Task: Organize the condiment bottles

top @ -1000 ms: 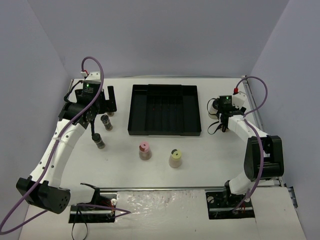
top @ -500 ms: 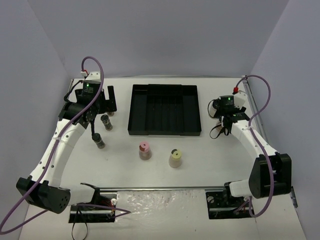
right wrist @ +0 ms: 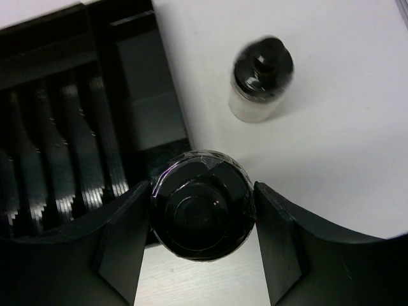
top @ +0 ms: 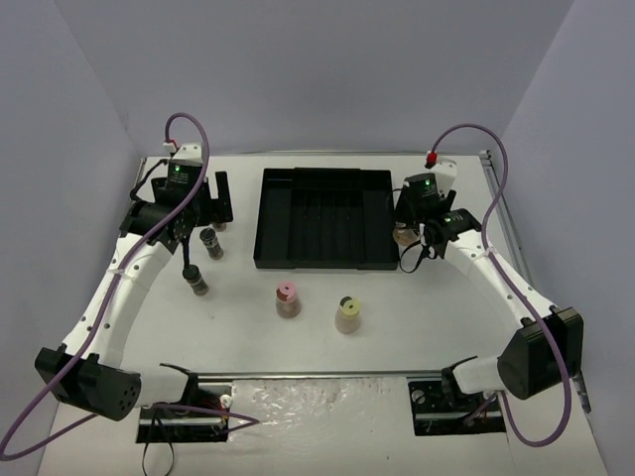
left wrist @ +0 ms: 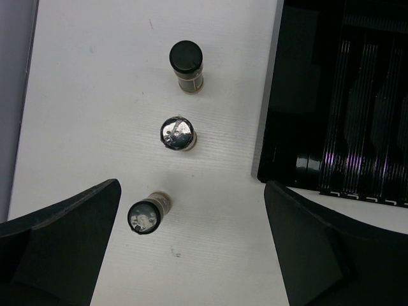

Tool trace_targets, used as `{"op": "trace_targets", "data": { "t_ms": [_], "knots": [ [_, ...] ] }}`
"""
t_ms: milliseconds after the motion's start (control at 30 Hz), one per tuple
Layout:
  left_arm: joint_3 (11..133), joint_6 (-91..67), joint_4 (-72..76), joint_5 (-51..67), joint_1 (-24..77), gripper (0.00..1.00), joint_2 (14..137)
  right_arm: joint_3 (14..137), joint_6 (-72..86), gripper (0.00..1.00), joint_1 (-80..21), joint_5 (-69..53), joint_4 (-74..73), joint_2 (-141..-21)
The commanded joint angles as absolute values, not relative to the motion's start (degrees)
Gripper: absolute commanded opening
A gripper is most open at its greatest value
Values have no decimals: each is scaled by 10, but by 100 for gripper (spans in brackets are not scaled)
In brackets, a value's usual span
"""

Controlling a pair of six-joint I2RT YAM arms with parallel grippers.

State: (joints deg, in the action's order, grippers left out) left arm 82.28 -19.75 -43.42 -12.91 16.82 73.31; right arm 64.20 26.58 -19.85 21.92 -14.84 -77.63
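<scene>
My right gripper (right wrist: 203,205) is shut on a black-capped condiment bottle (right wrist: 203,210), held by its cap over the right rim of the black ribbed tray (right wrist: 64,127). In the top view this gripper (top: 405,230) hangs at the tray's (top: 325,216) right edge. Another black-capped bottle (right wrist: 261,80) stands on the table beyond it. My left gripper (left wrist: 191,188) is open above three small bottles: one black-capped (left wrist: 186,64), one foil-topped (left wrist: 177,134), and one (left wrist: 150,213) close to the left finger. A pink-capped bottle (top: 287,298) and a yellow-capped one (top: 347,314) stand in front of the tray.
The tray's ribbed slots hold nothing. Grey walls close in the table on three sides. Both arm bases and their cables sit at the near edge.
My right arm has swung left from the table's right side to the tray's right edge, carrying the black-capped bottle. The left arm has not moved.
</scene>
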Motion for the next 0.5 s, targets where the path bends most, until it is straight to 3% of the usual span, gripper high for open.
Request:
{"op": "trace_targets", "data": {
  "t_ms": [0, 467],
  "knots": [
    [853, -199, -412, -134, 171, 93, 730, 734, 249, 0, -219, 241, -127, -817],
    [859, -199, -417, -137, 171, 93, 737, 947, 193, 0, -220, 237, -94, -1008]
  ]
}}
